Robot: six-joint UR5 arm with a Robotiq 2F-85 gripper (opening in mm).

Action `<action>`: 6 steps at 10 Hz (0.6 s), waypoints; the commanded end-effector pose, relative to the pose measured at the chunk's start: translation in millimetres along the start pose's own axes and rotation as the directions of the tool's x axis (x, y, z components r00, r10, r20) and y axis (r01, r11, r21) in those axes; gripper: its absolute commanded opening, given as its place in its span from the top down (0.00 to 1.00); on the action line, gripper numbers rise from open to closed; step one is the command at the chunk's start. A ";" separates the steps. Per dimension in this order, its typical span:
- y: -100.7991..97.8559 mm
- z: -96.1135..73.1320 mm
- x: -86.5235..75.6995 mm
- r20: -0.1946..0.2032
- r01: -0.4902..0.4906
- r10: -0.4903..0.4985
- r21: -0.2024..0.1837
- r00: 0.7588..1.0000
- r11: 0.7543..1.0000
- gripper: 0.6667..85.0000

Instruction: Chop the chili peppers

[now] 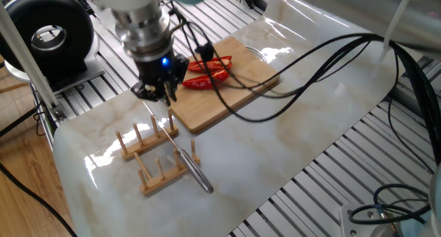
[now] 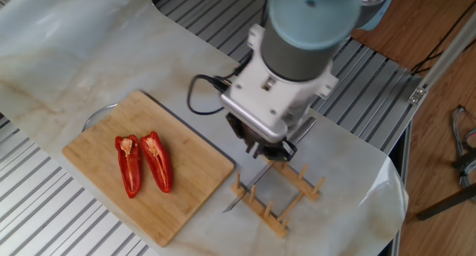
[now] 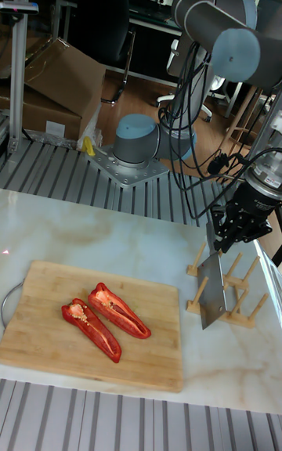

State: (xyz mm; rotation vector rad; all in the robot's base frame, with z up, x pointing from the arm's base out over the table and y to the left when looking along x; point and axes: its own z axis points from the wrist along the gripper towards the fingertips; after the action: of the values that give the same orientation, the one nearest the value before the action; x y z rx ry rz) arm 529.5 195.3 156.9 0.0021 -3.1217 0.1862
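One fixed view shows a marble-patterned table [image 1: 324,127] with a wooden cutting board [image 1: 227,92] at its far side. Two chili pepper halves lie side by side on the board. Near it, a knife [image 2: 260,176] rests across a small wooden rack [image 2: 279,193]. The gripper [image 2: 269,146] hangs over the knife handle; I cannot tell how wide its fingers are spread. The step in hand looks like fetching the knife, so the next move calls for lowering to the knife handle. Bare tabletop lies right of the rack.
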 end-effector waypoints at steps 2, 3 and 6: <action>25.3 25.0 13.5 0.011 -0.065 0.066 -0.026 0.998 0.998 0.76; 26.6 26.8 11.7 0.017 -0.068 0.069 -0.026 0.997 0.997 0.75; 27.7 30.8 5.9 0.033 -0.056 0.057 -0.027 0.998 0.998 0.69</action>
State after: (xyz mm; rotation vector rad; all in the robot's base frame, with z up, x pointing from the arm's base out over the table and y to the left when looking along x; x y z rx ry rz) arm 521.1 213.9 129.8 -0.0773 -3.1477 0.1674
